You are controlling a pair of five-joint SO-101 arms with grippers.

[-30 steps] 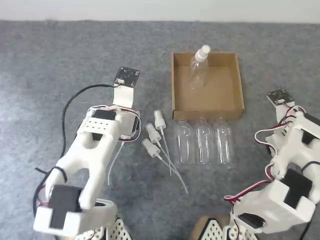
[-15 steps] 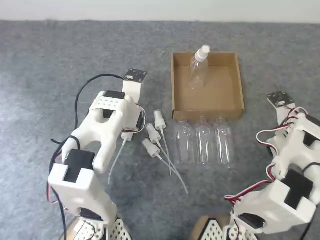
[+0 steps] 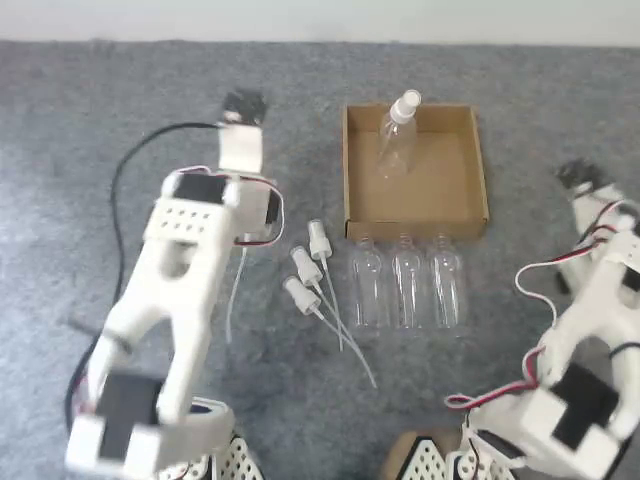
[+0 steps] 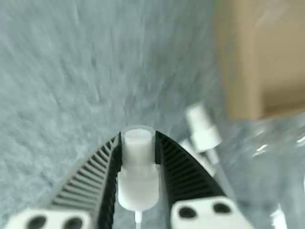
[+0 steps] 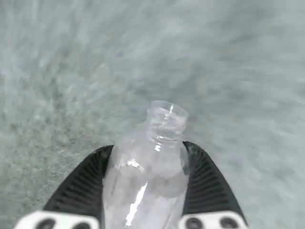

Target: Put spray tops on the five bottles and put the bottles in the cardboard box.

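moved: left arm (image 3: 180, 290) has lifted, with only a small level shift; right arm (image 3: 600, 330) has lifted too
left gripper (image 4: 138, 157): fingers pinching a spray top (image 4: 138, 164), head level with the fingertips, tube toward the palm
right gripper (image 5: 147, 171): fingers clamped on an open bottle (image 5: 159, 152), neck poking past the fingertips
beyond left fingertips: the three loose spray tops, lying flat
beside those: three uncapped bottles (image 3: 405, 282), on their sides
cardboard box (image 3: 482, 170): one capped bottle (image 3: 397, 135) inside
progress: one of five done; probably next, held top onto held bottle; four cappings, four boxings left
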